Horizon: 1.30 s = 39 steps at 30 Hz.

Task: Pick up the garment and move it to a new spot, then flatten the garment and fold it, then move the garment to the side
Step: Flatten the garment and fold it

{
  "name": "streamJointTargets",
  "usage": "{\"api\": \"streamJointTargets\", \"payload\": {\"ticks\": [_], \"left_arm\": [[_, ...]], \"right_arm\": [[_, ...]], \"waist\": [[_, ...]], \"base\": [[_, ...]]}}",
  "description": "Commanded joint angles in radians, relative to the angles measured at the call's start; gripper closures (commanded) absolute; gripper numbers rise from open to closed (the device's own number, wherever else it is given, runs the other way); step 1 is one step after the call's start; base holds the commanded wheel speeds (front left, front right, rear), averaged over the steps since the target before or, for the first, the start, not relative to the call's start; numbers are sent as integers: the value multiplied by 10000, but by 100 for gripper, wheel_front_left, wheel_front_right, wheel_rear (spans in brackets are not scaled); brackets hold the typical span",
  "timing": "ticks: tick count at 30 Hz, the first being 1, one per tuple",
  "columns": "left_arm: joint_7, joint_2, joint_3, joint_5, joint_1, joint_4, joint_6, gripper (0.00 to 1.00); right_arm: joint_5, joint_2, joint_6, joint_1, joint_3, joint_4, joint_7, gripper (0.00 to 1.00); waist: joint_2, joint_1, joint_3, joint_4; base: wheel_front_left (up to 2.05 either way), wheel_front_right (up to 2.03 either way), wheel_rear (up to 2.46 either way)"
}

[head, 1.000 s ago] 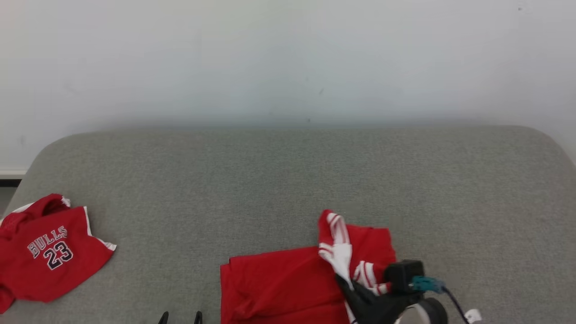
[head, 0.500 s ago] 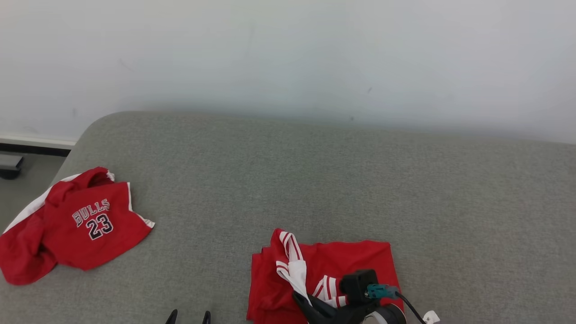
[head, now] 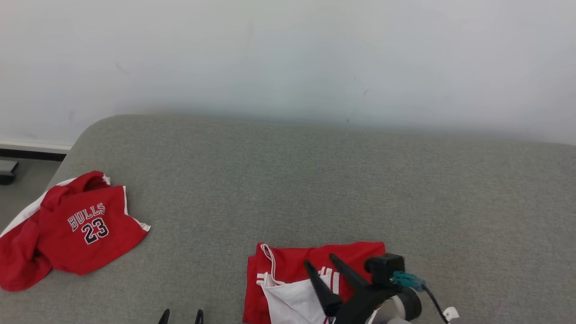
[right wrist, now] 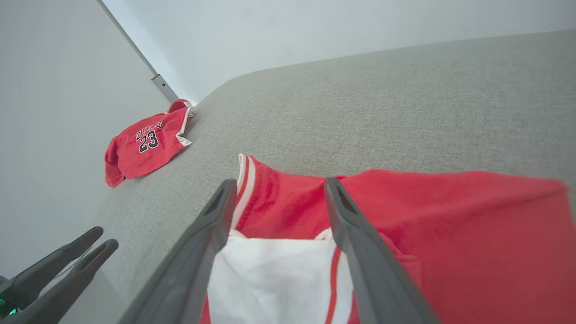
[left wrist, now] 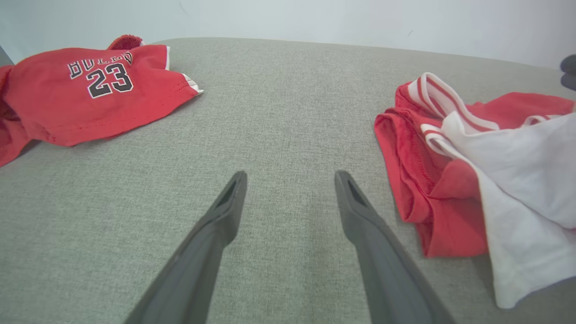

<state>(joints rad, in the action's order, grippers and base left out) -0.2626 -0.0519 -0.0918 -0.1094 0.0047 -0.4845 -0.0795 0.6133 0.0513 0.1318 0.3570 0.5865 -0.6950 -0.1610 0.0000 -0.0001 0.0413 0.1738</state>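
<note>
The right gripper point(head: 320, 259) has its fingers spread wide, grasping nothing. They hang over the white turned-back flap of the red garment point(head: 292, 263); whether they touch it cannot be told. The left gripper point(left wrist: 291, 175) is just as wide, empty, above bare grey counter point(head: 315, 180). The garment lies at the near edge, right of centre, its long axis left to right and its striped hem to the left. A red "23" jersey point(head: 85, 229) lies well apart at the left.

Bright, soft, even light; the garment point(left wrist: 418, 198) gives only a faint shadow; my wrist views bend at edges.
</note>
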Motion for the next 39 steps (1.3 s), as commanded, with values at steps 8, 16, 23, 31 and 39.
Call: {"api": "streamJointTargets", "payload": {"ticks": [8, 16, 23, 31, 39], "left_arm": [[-31, 18, 104, -17, 89, 171, 74, 0], [-31, 17, 139, -72, 161, 231, 95, 0], [-31, 20, 184, -50, 237, 260, 66, 0], [-31, 20, 149, -95, 283, 249, 66, 0], [-31, 20, 236, -138, 293, 252, 88, 0]], "right_arm": [[-471, -15, -26, 117, -1290, -931, -855, 0], [-860, -15, -26, -382, -1796, -878, -990, 0], [-667, -14, -26, -1105, -1286, 73, -914, 0], [-584, -11, -26, -1346, -501, 814, -153, 0], [-642, -21, -26, -1270, 618, 1337, 511, 100]], "waist": [[0, 1, 105, -493], [0, 1, 167, -777], [0, 1, 259, -865], [0, 1, 238, -767], [0, 1, 191, -686]], "base": [[0, 0, 0], [0, 0, 0], [0, 0, 0], [0, 0, 0], [0, 0, 0]]}}
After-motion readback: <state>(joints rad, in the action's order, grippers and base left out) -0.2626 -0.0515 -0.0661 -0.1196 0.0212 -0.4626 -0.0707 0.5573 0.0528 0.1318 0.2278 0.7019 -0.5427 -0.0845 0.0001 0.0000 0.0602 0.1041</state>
